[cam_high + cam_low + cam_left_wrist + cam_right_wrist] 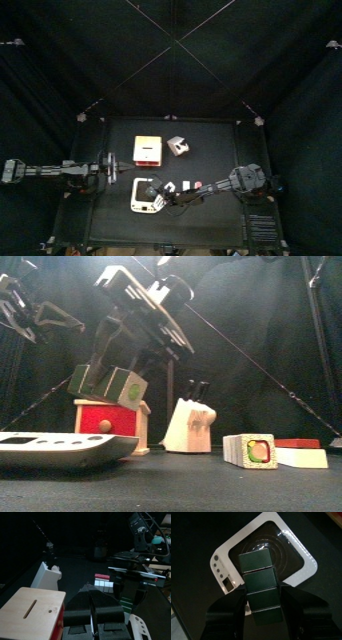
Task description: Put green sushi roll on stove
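My right gripper [262, 597] is shut on the green sushi roll [260, 579], a dark green block of several segments. It holds the roll in the air directly above the stove [298, 547], a flat white rounded slab with a dark round ring. In the front view the roll [107, 384] hangs tilted, a little above the stove [47, 448] at the front left. In the top view the right gripper [154, 190] is over the stove [139, 200]. My left gripper [93, 609] is shut and empty, held still above the table's left [118, 170].
A light wooden box with a red drawer and a light wooden knife block stand behind the stove. In the front view a white block [187, 426], another sushi piece [251, 450] and a white and red piece [301, 454] sit to the right.
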You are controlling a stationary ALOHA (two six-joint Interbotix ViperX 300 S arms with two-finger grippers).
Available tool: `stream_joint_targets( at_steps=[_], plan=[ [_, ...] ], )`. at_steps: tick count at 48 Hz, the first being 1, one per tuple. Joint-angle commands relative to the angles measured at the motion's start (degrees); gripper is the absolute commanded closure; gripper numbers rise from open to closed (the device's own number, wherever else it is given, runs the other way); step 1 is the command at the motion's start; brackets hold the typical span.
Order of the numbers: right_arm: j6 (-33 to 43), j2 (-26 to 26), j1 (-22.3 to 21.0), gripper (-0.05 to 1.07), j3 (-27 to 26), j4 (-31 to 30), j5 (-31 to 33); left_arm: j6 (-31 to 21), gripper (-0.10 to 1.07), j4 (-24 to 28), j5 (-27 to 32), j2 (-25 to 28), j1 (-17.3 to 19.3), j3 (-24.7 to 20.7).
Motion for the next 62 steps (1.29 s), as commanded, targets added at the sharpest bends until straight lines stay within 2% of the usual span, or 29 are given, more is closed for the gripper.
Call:
stream_joint_targets(
  at_steps=[1, 22, 41, 62],
  plan=[
    [0.0, 0.3, -0.8, 0.36, -3.7, -1.1, 1.6, 0.1, 0.99, -0.1, -0.3, 0.3, 0.3, -0.7],
    [-0.2, 5.4, -0.6, 0.33, -10.4, -3.2, 10.1, 0.1, 0.99, -0.1, -0.4, 0.3, 0.3, -0.7],
    [-0.1, 6.7, -0.5, 0.09, -12.5, -3.3, 11.2, 0.0, 0.99, -0.1, -0.5, 0.3, 0.3, -0.7],
    [-0.2, 6.8, -0.5, 0.08, -13.8, -3.0, 14.2, 0.1, 0.99, -0.1, -0.5, 0.3, 0.3, -0.7]
  ],
)
